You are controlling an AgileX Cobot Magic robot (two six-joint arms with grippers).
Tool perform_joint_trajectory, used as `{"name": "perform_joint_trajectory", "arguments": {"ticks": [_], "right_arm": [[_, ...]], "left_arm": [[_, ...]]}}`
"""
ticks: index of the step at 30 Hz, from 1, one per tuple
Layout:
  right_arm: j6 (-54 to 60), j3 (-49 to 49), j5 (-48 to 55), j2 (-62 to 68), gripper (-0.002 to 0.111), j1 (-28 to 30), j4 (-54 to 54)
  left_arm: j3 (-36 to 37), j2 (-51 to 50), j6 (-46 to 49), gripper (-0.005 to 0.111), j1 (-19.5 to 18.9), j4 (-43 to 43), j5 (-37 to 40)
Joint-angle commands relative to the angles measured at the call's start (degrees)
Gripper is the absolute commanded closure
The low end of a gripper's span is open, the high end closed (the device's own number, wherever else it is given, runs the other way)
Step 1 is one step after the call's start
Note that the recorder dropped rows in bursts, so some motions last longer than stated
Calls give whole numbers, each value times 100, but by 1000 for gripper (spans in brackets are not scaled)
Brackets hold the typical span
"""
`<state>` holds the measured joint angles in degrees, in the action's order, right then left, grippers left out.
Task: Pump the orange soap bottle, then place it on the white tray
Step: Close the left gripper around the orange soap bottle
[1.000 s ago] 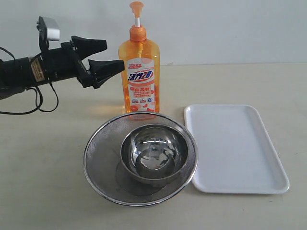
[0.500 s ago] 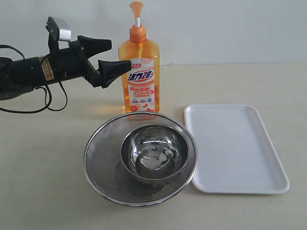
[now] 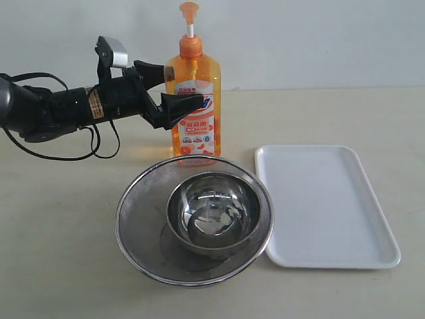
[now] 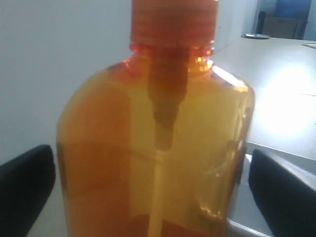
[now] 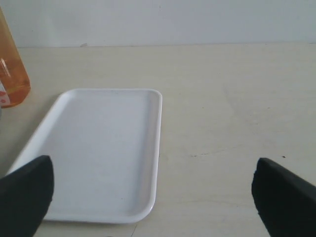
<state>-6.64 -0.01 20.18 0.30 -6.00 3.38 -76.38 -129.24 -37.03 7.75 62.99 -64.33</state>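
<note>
Nearest the exterior camera: a round steel mesh strainer (image 3: 136,229), fine weave, with a polished steel bowl (image 3: 212,211) sitting inside it, on the matte beige table (image 3: 60,226).

The white tray (image 3: 329,206) is just right of the strainer. It is flat, smooth plastic with rounded corners and a low rim. Its near-left corner meets the strainer's rim.

The orange soap bottle (image 3: 194,126) is upright on the table just behind the strainer. It has a translucent flat-sided body, a ribbed orange collar, a white stem and a white-and-red label.

The left gripper (image 3: 184,86) comes in from the strainer's far left at the bottle's shoulder, jaws spread. I see one black finger (image 4: 24,190) on each side of the body, close to the walls; I cannot tell if they touch.

The right gripper (image 5: 155,195) has its jaws wide apart, with the tray ahead of them.
</note>
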Motion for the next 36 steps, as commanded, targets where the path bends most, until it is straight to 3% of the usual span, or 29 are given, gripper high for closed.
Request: {"name": "perform_joint_trajectory", "arguments": {"ticks": [1,11,19,22,24,25,26,27,36], "right_arm": [[14,1,-65,-30,3,19,-6],[14,1,-26,-30,3,19,-6],[14,1,-26,-30,3,19,-6],[14,1,-26,-30,3,19,-6],[14,1,-26,-30,3,19,-6],[14,1,-26,-30,3,19,-6],[14,1,-26,-30,3,19,-6],[14,1,-26,-30,3,19,-6],[14,1,-26,-30,3,19,-6]], "left_arm": [[-97,-52,-71,-3,65,-68,-290],[-111,-170,95,-3,130,-68,-268],[-486,-312,23,-1,523,-66,88],[-486,-312,23,20,546,-125,406],[-486,-312,23,48,546,-291,445],[-486,-312,23,71,546,-369,485],[-486,-312,100,83,546,-428,528],[-486,-312,152,102,546,-524,568],[-488,-125,194,102,483,-877,1185]]}}
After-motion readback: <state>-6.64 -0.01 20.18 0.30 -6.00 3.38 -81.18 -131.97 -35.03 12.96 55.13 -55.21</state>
